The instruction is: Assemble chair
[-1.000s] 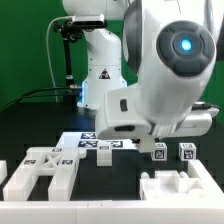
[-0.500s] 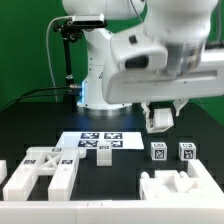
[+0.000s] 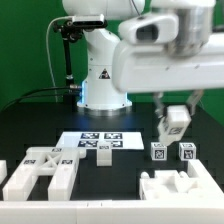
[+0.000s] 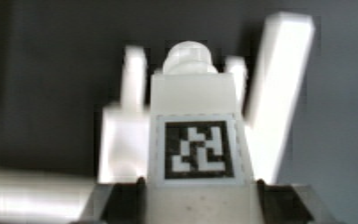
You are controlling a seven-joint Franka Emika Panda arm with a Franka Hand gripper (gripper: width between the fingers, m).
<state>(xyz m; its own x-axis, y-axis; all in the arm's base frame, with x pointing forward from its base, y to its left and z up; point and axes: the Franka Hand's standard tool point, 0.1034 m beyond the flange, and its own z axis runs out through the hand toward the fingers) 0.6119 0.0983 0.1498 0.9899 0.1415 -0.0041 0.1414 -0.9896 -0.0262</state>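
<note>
My gripper [image 3: 175, 112] hangs above the table on the exterior view's right. It is shut on a white square chair post [image 3: 176, 121] with a black-and-white tag, held clear of the table. In the wrist view the post [image 4: 194, 100] runs out from between the jaws of the gripper [image 4: 197, 205], tag facing the camera and a rounded peg at its far end. Two short tagged posts [image 3: 158, 152] [image 3: 186, 151] stand below the gripper. A slotted panel [image 3: 40, 172] lies at the front left. Another blocky panel [image 3: 172, 187] lies at the front right.
The marker board [image 3: 88, 139] lies flat at the table's middle, with a small white part [image 3: 102, 153] at its front edge. The robot base [image 3: 100, 85] stands behind it. A black stand with cables [image 3: 64, 55] is at the back left.
The arm has risen from low over the table and moved toward the exterior view's right, carrying the tagged post with it. The parts on the table have not moved.
</note>
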